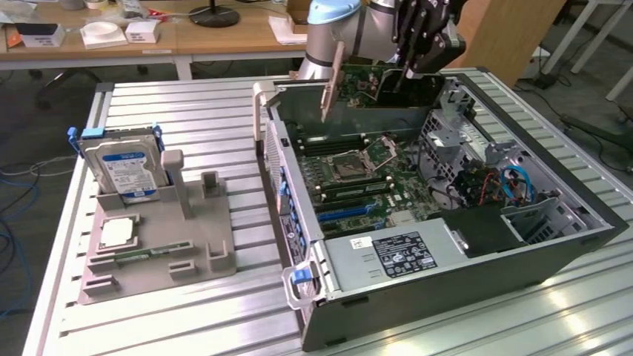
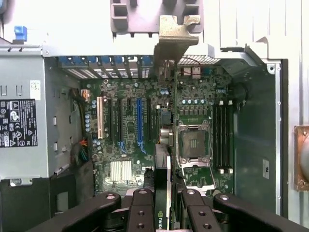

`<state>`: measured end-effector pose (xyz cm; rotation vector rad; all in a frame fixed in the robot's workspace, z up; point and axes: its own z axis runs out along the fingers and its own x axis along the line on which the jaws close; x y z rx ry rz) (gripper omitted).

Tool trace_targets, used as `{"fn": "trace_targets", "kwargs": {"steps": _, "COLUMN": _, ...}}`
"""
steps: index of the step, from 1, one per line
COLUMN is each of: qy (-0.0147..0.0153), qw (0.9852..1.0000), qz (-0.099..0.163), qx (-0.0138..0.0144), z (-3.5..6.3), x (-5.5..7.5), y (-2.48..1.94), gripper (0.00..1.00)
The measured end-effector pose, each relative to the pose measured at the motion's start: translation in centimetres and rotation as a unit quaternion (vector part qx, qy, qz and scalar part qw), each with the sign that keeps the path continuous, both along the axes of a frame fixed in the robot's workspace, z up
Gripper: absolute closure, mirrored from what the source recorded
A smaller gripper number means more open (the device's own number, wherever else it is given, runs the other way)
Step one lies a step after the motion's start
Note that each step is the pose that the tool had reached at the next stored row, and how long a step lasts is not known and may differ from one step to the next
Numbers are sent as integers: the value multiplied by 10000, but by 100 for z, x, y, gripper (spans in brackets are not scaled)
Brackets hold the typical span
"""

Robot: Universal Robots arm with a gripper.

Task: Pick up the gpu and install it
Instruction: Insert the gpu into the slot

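Computer case (image 1: pixel 554 245) lies open on the slatted table (image 1: pixel 178 119), motherboard (image 1: pixel 366 178) facing up. Grey fixture tray (image 1: pixel 148 245) sits at 9 o'clock of the case, holding the hard drive (image 1: pixel 124 170) upright and a small silver chip (image 1: pixel 117 232).

Graphics card (image 1: pixel 381 85) hangs on edge above the far end of the case, at 12 o'clock, clear of the motherboard. Gripper (image 1: pixel 416 73) pinches its top edge, fingers (image 2: pixel 145 212) closed on the shroud and board from both faces.

Handling, judged: light, stiff, thin, fragile; components on both faces. Best held across the cooler shroud and board, as now. A narrow pinch could let it swing.

Exterior view gives the card's height over the case. Wrist view looks straight down along the card's edge (image 2: pixel 163 193), with its metal bracket (image 2: pixel 175 41) toward the rear slot openings and the expansion slots (image 2: pixel 140 121) beside it.
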<state>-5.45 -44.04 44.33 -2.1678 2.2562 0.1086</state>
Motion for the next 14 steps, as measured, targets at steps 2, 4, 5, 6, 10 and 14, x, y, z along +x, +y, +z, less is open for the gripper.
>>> {"fn": "trace_targets", "kwargs": {"steps": 2, "qy": 0, "qw": 10000, "qz": 87, "qx": 0, "z": 0, "x": 0, "y": 0, "gripper": 74}}
{"fn": "trace_targets", "kwargs": {"steps": 4, "qy": 0, "qw": 9999, "qz": 172, "qx": 2, "z": 0, "x": 0, "y": 0, "gripper": 74}}
{"fn": "trace_targets", "kwargs": {"steps": 5, "qy": 0, "qw": 9998, "qz": 202, "qx": 4, "z": 0, "x": 0, "y": 0, "gripper": 74}}
{"fn": "trace_targets", "kwargs": {"steps": 6, "qy": 0, "qw": 9998, "qz": 209, "qx": 5, "z": 0, "x": 0, "y": 0, "gripper": 74}}
{"fn": "trace_targets", "kwargs": {"steps": 10, "qy": 0, "qw": 9998, "qz": 213, "qx": 5, "z": 0, "x": 0, "y": 0, "gripper": 74}}
{"fn": "trace_targets", "kwargs": {"steps": 14, "qy": -11, "qw": 9998, "qz": 215, "qx": 4, "z": 0, "x": 0, "y": 0, "gripper": 74}}
